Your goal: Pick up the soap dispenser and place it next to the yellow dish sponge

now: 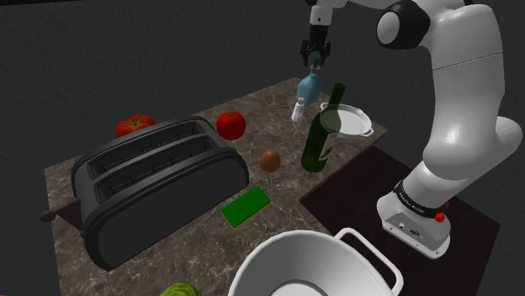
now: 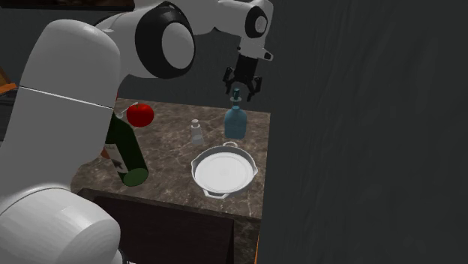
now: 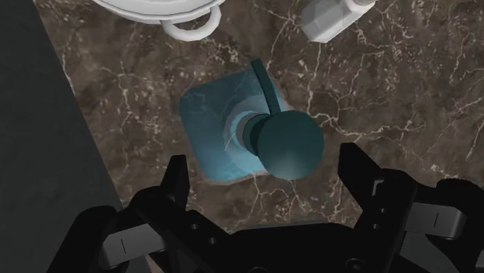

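Note:
The soap dispenser point(image 1: 308, 86) point(image 2: 235, 120) point(image 3: 213, 132) is a translucent blue bottle with a dark teal pump. It stands upright near the far corner of the marble counter point(image 1: 210, 181). My black gripper point(image 1: 316, 52) point(image 2: 242, 88) point(image 3: 265, 161) hangs straight above it, open. The fingers stand apart on either side of the pump head without touching it. A flat green rectangular sponge point(image 1: 245, 206) lies toward the counter's near edge, between the toaster and a big white pot.
Close to the dispenser are a small white shaker point(image 1: 298, 110) point(image 2: 196, 133) and a white pan point(image 1: 345, 120) point(image 2: 222, 171). A green bottle point(image 1: 323, 134), an egg point(image 1: 269, 160) and a tomato stand between dispenser and sponge, and a black toaster stands beside the sponge. A white pot point(image 1: 315, 265) sits in front.

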Robot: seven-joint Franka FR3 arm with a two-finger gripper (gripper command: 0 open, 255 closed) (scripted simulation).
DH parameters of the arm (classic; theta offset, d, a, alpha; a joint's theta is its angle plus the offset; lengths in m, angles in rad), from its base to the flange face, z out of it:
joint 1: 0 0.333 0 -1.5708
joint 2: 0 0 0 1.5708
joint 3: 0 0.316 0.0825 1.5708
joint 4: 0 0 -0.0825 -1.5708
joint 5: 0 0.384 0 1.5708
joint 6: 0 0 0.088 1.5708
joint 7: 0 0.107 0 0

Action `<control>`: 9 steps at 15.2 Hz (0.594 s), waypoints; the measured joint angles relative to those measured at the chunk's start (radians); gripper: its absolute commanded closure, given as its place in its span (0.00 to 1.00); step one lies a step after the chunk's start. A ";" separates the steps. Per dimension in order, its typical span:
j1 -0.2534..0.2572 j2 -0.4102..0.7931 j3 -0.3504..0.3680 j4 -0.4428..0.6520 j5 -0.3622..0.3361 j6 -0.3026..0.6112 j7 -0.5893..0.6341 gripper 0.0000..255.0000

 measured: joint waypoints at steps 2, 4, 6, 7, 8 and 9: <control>0.007 -0.011 0.000 -0.043 0.000 0.032 -0.002 0.00; 0.012 -0.020 0.000 -0.077 -0.001 0.056 -0.004 0.00; 0.013 -0.022 -0.001 -0.085 -0.001 0.062 -0.005 0.00; 0.013 -0.023 -0.001 -0.087 -0.001 0.063 -0.005 0.00; 0.013 -0.023 -0.001 -0.088 -0.001 0.064 -0.005 0.00; 0.013 -0.023 -0.001 -0.088 -0.001 0.064 -0.005 0.00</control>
